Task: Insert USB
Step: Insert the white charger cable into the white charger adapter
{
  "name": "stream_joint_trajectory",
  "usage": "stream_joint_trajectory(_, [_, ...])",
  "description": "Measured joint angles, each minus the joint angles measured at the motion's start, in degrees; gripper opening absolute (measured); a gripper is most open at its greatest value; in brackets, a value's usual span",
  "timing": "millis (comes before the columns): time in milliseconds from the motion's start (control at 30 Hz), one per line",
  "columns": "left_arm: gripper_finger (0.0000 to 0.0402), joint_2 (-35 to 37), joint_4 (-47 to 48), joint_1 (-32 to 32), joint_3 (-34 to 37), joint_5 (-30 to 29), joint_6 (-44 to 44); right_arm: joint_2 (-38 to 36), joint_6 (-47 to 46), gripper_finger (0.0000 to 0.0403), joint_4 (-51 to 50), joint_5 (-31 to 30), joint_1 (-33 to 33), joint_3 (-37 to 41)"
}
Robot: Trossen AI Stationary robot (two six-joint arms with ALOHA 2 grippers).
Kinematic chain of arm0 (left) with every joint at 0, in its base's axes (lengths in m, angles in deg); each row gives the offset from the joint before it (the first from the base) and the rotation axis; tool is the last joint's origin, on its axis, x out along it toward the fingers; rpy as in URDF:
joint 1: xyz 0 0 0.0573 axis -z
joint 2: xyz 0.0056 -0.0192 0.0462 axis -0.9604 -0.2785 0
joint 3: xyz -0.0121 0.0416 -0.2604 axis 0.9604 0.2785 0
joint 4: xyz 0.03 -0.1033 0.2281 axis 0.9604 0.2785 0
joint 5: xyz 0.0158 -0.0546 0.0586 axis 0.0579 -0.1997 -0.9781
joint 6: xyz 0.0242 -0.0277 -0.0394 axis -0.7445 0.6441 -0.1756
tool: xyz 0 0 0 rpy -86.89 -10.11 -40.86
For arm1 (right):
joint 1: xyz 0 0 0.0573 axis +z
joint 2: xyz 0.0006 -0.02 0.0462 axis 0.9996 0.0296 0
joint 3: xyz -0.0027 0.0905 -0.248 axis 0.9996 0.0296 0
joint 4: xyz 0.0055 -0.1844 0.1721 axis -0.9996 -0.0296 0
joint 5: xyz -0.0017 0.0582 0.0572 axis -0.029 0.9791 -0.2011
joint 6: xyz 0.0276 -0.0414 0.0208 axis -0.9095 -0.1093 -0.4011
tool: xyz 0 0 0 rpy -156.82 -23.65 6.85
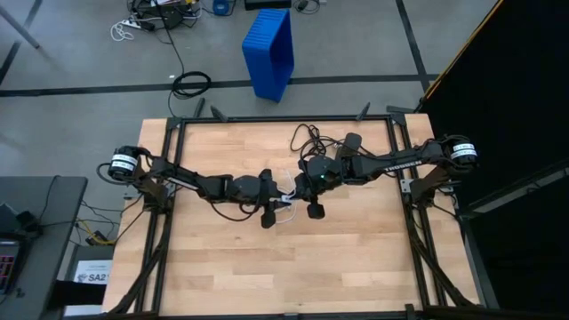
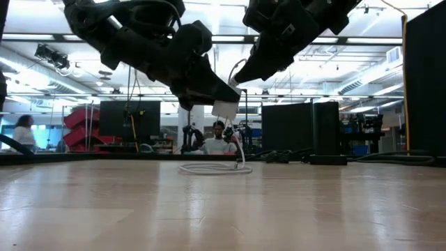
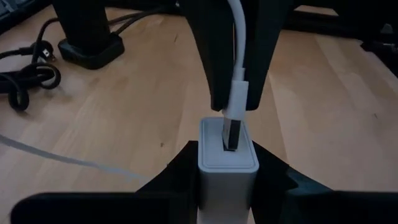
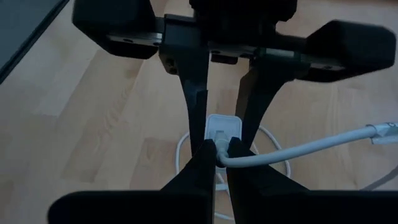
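Observation:
Both grippers meet above the table's middle. My left gripper [image 3: 228, 177] is shut on a small white charger block [image 3: 228, 163], whose port face turns toward my right gripper. My right gripper [image 4: 217, 154] is shut on the USB's white plug [image 3: 236, 102]. The plug's metal tip [image 3: 231, 138] stands in the block's port opening. The thin white cable [image 4: 311, 148] runs from the plug down to its loop [image 2: 212, 168], which lies flat on the wood under the grippers. My left gripper pinches the white block by two opposite side walls [image 3: 208, 177], its fingers [image 3: 171, 180] level from the table's left. The block is lifted clear of the table [image 2: 224, 109]. My right gripper pinches the white plug housing [image 4: 219, 149] between its two fingertips [image 4: 202, 163], coming from the table's right. The fingers lie along the plug. The plug is lifted clear, in line with the block's port, and the cable trails off sideways behind it.
A black adapter box [image 3: 90, 50] and its coiled black cords [image 3: 25, 78] lie on the far part of the table [image 1: 231, 267], behind the right arm. A blue bin [image 1: 269, 52] stands on the floor beyond the far edge. Bare wood lies on the near half.

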Motion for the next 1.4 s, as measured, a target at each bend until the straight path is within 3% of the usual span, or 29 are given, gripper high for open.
stream_joint_trajectory(400, [0.0075,0.00,9.65,0.00,-4.21,-0.89,1.60,0.02,0.02,0.0000,-2.25,-0.35,0.00,0.00])
stream_joint_trajectory(767, [0.0075,0.02,24.62,0.00,-10.53,-1.37,1.20,0.09,0.02,0.0000,-2.93,-0.24,0.02,0.13])
stream_joint_trajectory(1400, [0.0075,0.02,33.57,0.00,-15.28,-1.61,0.93,0.07,0.04,0.0000,-1.96,-0.11,0.00,0.13])
